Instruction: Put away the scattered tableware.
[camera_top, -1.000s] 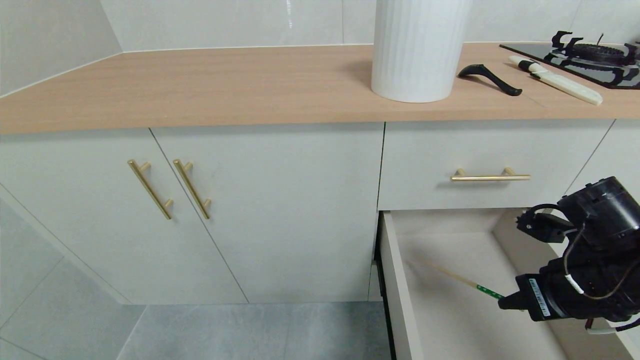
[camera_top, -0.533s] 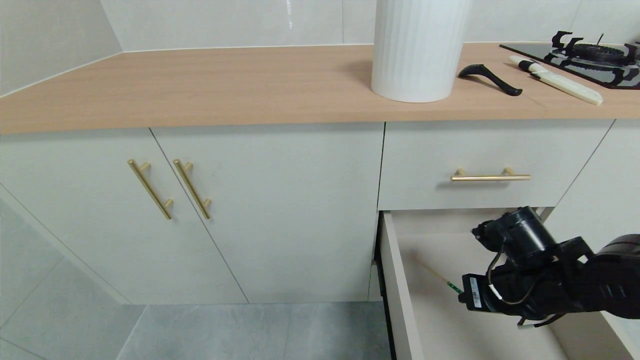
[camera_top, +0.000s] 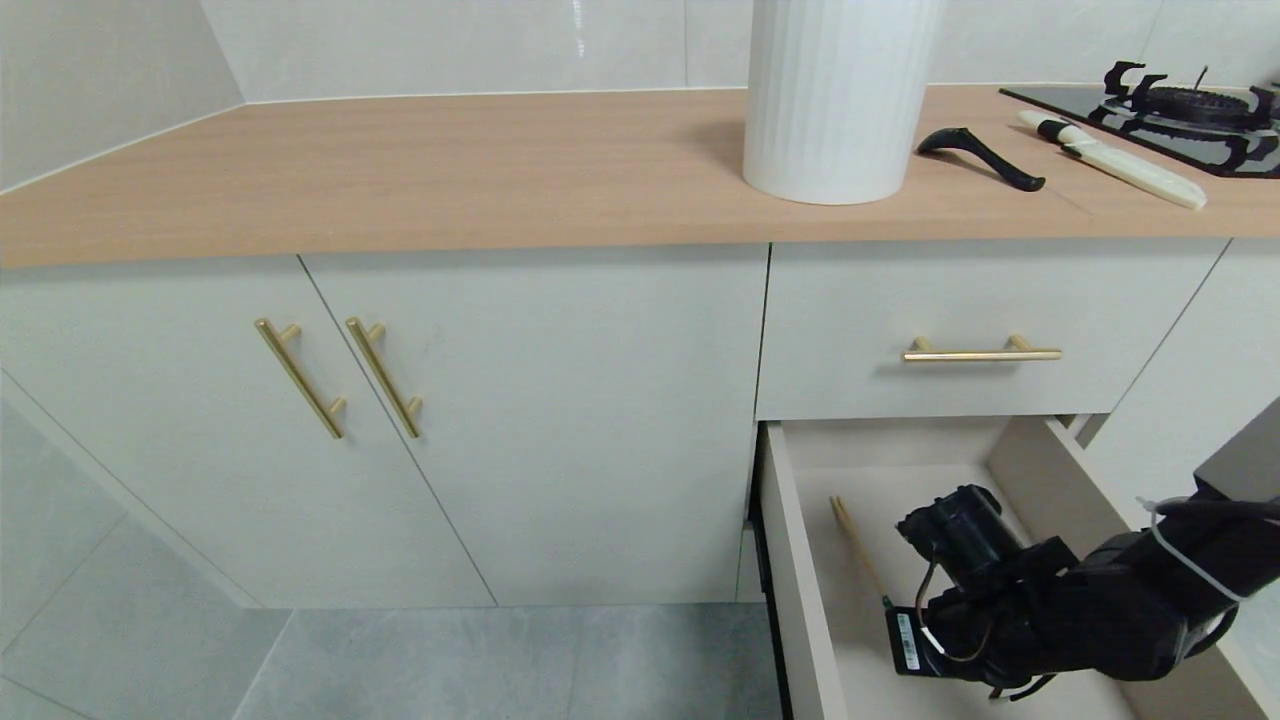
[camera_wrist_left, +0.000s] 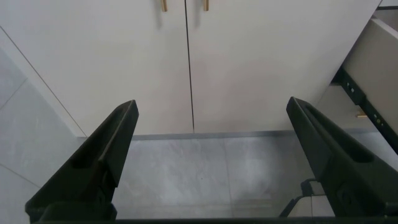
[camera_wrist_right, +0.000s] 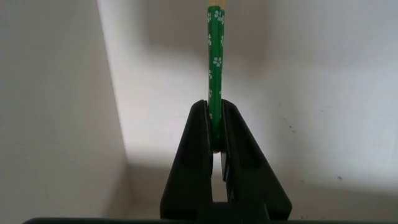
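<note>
The chopsticks (camera_top: 853, 540) (possibly 1 pair) are clamped at the green end by the right gripper (camera_wrist_right: 215, 124) inside the open drawer (camera_top: 790, 560), with the long axis pointing toward its back. The left gripper (camera_wrist_left: 210, 109) is spread wide, well apart.

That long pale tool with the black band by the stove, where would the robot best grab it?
Probably across the middle of the long pale tool, coming down from above: it lies flat on the counter, slim and straight, so a pinch across its narrow width should hold.
</note>
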